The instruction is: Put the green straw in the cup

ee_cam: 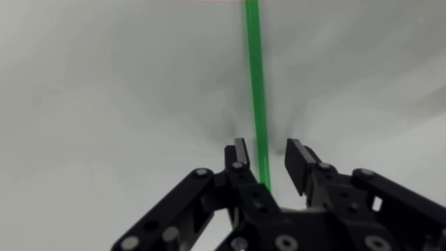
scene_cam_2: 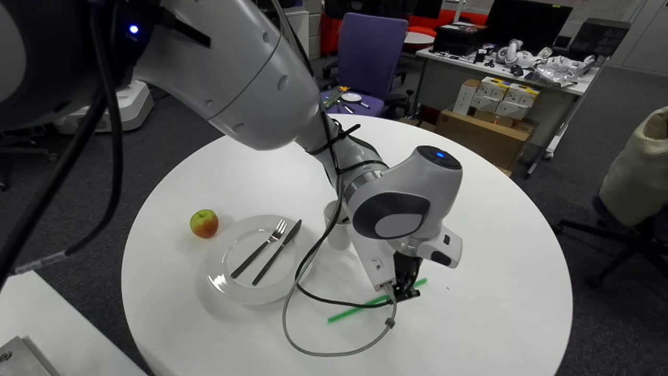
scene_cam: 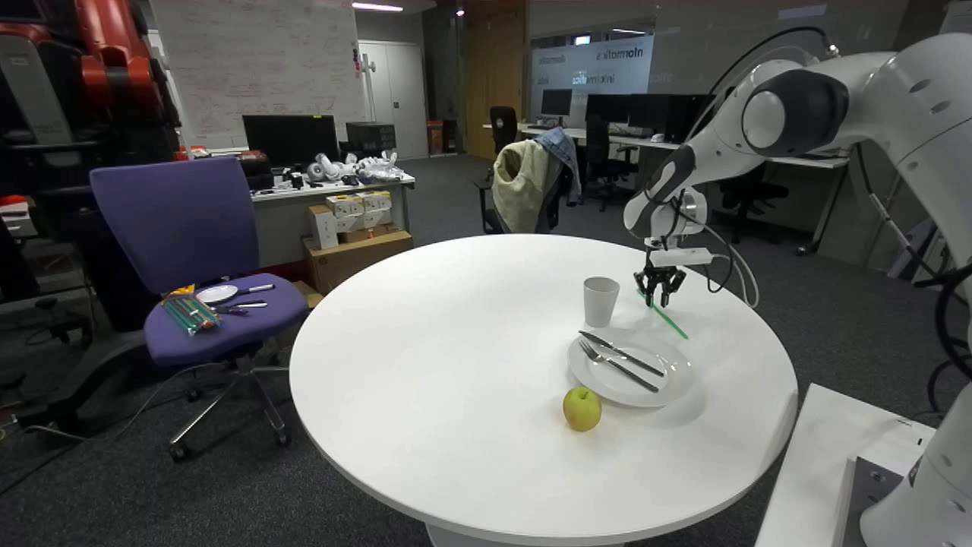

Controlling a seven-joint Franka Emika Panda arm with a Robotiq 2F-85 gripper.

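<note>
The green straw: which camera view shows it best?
The wrist view: there the green straw appears largest, between the open fingers, though cropped at the top. Both exterior views show it smaller, partly hidden.

In the wrist view, a thin, straight, glossy green straw (ee_cam: 257, 83) runs down from the top edge, along a plain, pale grey worktop (ee_cam: 104, 87), slanting slightly so that its lower part sits further right. A black, jointed, two-fingered hand (ee_cam: 267, 150) juts in from the bottom edge. Its fingers (ee_cam: 241, 151) are spread, one on each side of the straw, with worktop showing between each and the straw; the gap at the view's left is the narrower. Further down, the straw is hidden behind the hand. Soft, blurred shadows (ee_cam: 223, 83) darken the worktop around the straw.
</note>
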